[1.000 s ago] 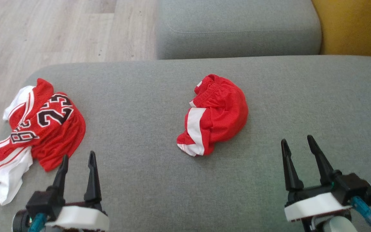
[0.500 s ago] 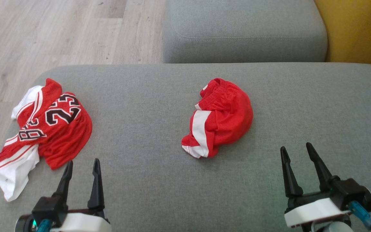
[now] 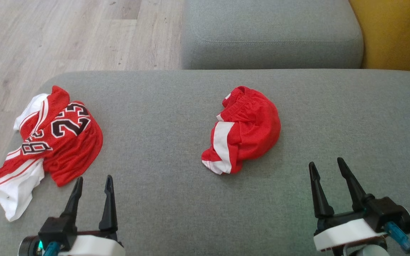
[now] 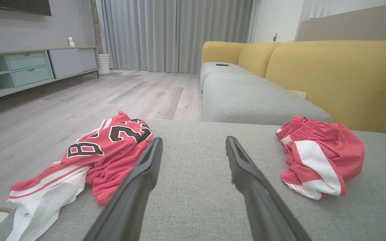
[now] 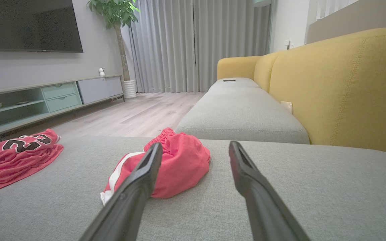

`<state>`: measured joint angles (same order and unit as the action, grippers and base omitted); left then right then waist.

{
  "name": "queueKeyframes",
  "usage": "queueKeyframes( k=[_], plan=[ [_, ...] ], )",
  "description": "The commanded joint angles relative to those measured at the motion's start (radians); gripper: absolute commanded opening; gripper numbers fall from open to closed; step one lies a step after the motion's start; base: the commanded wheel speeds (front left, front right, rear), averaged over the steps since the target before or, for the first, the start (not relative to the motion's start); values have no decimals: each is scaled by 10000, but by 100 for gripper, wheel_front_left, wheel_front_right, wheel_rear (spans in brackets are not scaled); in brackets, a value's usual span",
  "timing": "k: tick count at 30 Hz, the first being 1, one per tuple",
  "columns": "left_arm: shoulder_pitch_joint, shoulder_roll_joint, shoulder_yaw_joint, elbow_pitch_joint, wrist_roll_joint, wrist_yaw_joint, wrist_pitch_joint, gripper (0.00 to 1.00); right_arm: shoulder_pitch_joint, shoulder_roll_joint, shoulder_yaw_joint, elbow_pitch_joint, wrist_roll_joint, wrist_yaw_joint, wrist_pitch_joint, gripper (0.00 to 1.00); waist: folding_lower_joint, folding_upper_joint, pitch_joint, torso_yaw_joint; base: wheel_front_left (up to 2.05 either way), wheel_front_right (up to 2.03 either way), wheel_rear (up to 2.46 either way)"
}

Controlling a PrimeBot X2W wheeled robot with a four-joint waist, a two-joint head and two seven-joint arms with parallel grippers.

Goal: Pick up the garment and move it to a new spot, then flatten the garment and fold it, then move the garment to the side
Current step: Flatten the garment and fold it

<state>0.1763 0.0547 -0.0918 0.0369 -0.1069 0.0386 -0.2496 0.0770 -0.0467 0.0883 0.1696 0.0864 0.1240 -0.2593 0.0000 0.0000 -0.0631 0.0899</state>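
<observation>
A broad grey woven-fabric seat cushion (image 3: pixel 162 106) filled the near ground, with both grippers poised over its near edge. Beyond it sat a second grey cushion (image 3: pixel 269 32), with a mustard-yellow upholstered backrest (image 3: pixel 397 32) along the right. Pale wood-plank flooring (image 3: pixel 66 32) ran off to the far left, toward a low pale-green media cabinet (image 5: pixel 45 97), a dark wall-mounted television (image 5: pixel 28 25) and long grey curtains (image 5: pixel 179 43) at the far end of the room.

The left gripper (image 3: pixel 95 177) had its two dark fingers spread wide and held nothing. The crumpled red-and-white basketball jersey with black numerals (image 3: pixel 59 138) lay just far-left of its tips, apart from them, its white part drooping over the cushion's left edge. The right gripper (image 3: pixel 325 161) was likewise spread wide and empty. The bunched red mesh shorts with a white side stripe (image 3: pixel 247 129) lay mid-cushion, between the two grippers and farther off, nearer the right one, on its far left, and touching neither.
</observation>
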Motion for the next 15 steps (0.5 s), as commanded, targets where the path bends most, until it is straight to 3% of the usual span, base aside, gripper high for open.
queueKeyframes(
  k=[1, 15],
  plan=[
    [-410, -44, 244, -321, 96, 75, -122, 100, -163, -35, 247, -309, -34, 67, -24, 100, 0, 0, 5, 1, 0, 0, 0],
    [-801, -44, -9, -282, 336, 156, -122, 100, -280, -35, 358, -288, -185, 67, -24, 100, 0, 0, 352, -245, 0, 0, 0]
  ],
)
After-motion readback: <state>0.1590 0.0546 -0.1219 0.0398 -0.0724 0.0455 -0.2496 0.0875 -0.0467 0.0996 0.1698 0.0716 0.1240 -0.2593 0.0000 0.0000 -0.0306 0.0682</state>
